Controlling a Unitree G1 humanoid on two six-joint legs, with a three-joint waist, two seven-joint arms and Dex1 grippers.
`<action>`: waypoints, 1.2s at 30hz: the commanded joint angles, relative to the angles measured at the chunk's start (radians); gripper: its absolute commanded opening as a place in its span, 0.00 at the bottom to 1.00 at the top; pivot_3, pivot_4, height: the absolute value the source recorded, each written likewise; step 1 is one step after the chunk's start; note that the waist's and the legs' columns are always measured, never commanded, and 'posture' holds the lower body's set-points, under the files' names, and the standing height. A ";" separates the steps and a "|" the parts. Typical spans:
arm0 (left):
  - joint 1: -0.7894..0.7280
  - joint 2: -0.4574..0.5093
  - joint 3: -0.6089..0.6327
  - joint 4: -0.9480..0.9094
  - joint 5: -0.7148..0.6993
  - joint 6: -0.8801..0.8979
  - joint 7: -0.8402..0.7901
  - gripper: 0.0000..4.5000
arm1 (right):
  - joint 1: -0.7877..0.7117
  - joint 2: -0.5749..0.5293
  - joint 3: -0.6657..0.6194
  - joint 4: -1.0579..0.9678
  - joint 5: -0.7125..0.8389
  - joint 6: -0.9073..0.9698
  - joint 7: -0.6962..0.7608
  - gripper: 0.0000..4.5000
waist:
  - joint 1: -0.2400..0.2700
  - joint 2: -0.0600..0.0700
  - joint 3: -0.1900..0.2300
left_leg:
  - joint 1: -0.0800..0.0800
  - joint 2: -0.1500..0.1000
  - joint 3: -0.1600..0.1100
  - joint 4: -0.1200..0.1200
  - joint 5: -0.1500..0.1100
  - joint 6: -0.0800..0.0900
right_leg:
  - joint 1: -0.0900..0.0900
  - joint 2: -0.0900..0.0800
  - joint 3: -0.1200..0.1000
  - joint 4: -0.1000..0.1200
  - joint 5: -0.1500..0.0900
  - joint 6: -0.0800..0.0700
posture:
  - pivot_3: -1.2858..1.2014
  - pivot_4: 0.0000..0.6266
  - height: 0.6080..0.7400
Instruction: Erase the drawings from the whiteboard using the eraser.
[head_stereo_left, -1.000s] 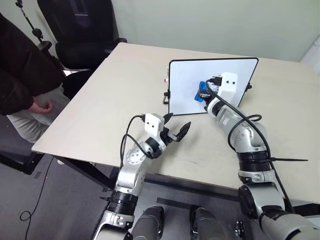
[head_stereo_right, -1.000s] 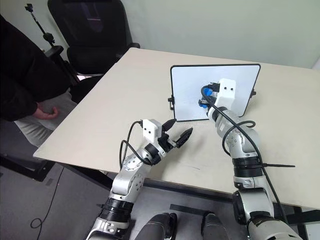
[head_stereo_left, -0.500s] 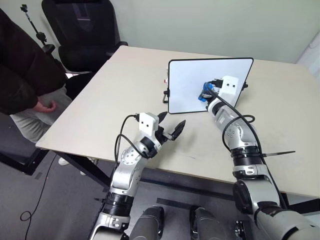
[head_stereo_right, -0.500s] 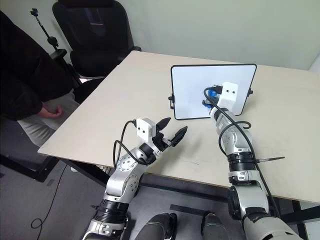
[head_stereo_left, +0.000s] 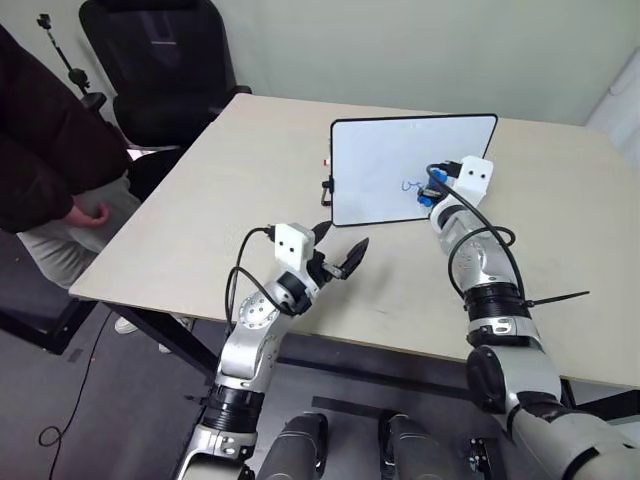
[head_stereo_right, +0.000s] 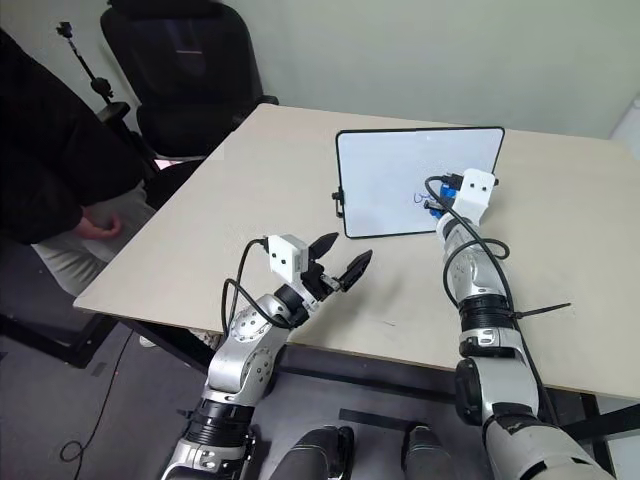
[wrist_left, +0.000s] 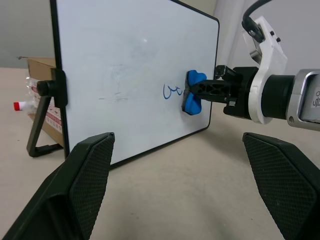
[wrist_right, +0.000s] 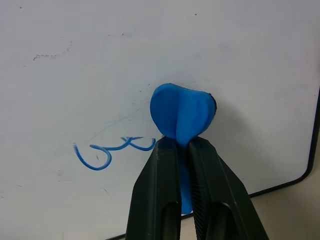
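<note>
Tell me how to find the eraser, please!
Look at the white board standing upright on the tan table. Near its lower corner on the robot's right, the right gripper pinches a small bright blue block against the board: that is the eraser. It sits just beside the thin blue scribble, but it is a solid chunk, not a drawn line.

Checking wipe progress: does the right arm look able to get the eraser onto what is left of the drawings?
Probably yes. The eraser in the right tool sits on the whiteboard just beside the drawings, nothing between.
</note>
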 joint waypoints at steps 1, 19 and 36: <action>-0.006 -0.003 0.007 -0.040 -0.014 -0.005 0.001 1.00 | -0.034 0.046 0.044 -0.077 -0.001 0.028 0.037 0.01 | -0.009 0.000 0.000 | 0.000 0.000 0.000 0.000 0.000 0.000 | 0.000 0.000 0.000 0.000 0.000 0.000 | 0.52 0.24 1.00; 0.001 0.001 0.000 -0.043 -0.018 -0.004 0.001 1.00 | -0.012 0.076 0.046 -0.146 -0.044 0.110 0.031 0.01 | -0.021 0.000 0.000 | -0.001 0.000 0.000 0.001 0.000 -0.001 | -0.005 0.001 0.000 0.000 0.001 -0.002 | 0.52 0.24 1.00; 0.006 0.008 0.005 -0.054 -0.018 0.001 0.013 1.00 | -0.071 0.064 0.022 -0.037 -0.054 0.094 0.011 0.01 | -0.018 0.000 0.000 | 0.000 0.003 0.000 -0.013 0.001 -0.003 | -0.006 0.001 -0.001 0.000 0.002 -0.004 | 0.52 0.24 1.00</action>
